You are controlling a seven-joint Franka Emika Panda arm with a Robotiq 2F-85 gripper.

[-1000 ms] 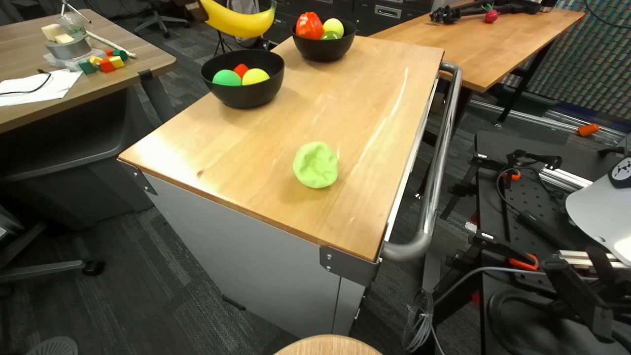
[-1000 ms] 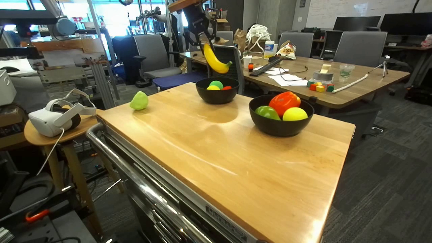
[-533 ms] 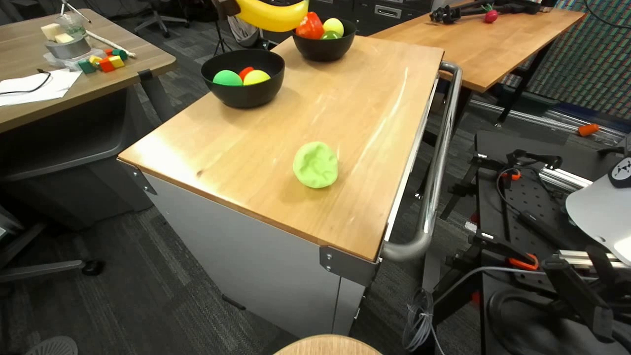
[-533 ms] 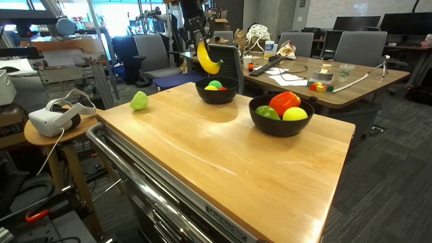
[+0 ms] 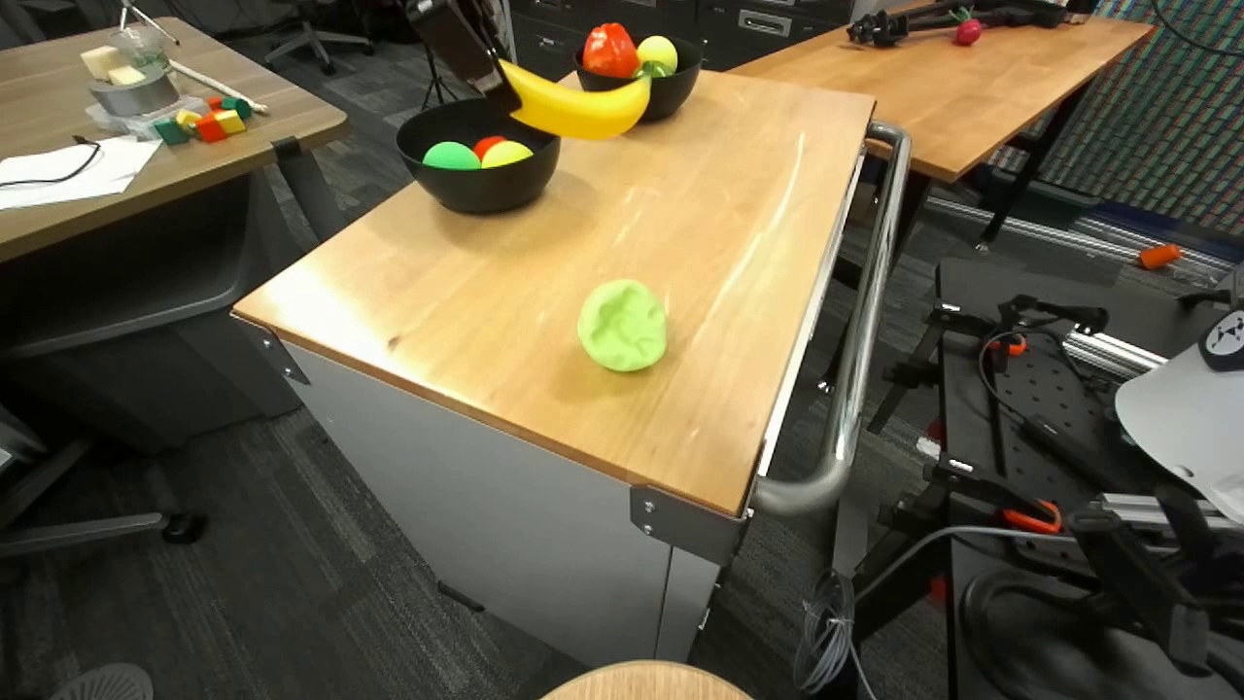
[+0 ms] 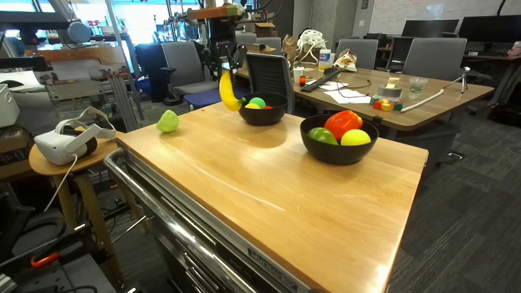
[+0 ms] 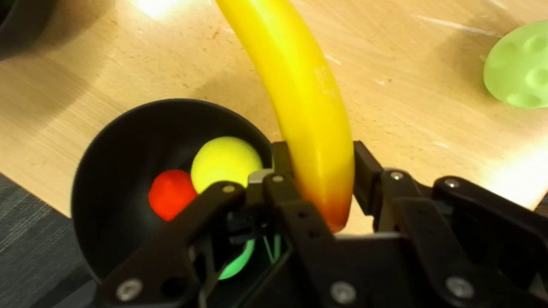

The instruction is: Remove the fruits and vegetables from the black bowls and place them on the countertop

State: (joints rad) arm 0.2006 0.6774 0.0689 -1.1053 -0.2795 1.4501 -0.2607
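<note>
A banana (image 7: 306,98) in the gripper (image 7: 319,162), raised above the countertop (image 7: 419,107)

In the wrist view we see the fingers (image 7: 367,175) clamped on the banana, one on each side near its lower end, parted only by its thickness. It slants from the top middle of that frame to just below the centre. In both exterior views we find it in the upper middle.

A black bowl (image 5: 481,192), upper left of centre in an exterior view, holds a green ball (image 5: 451,156), a yellow ball (image 5: 507,155) and a red piece (image 5: 489,144). A second black bowl (image 6: 338,154), right of centre in an exterior view, holds a red pepper (image 6: 344,124), a round green piece (image 6: 322,135) and a second yellow ball (image 6: 355,137). Both stand on the countertop.

We also see a pale green cabbage (image 7: 520,68) on the countertop, at the right edge of the wrist view. At the left of an exterior view a white headset (image 6: 65,144) rests on a round stool (image 6: 44,167).
</note>
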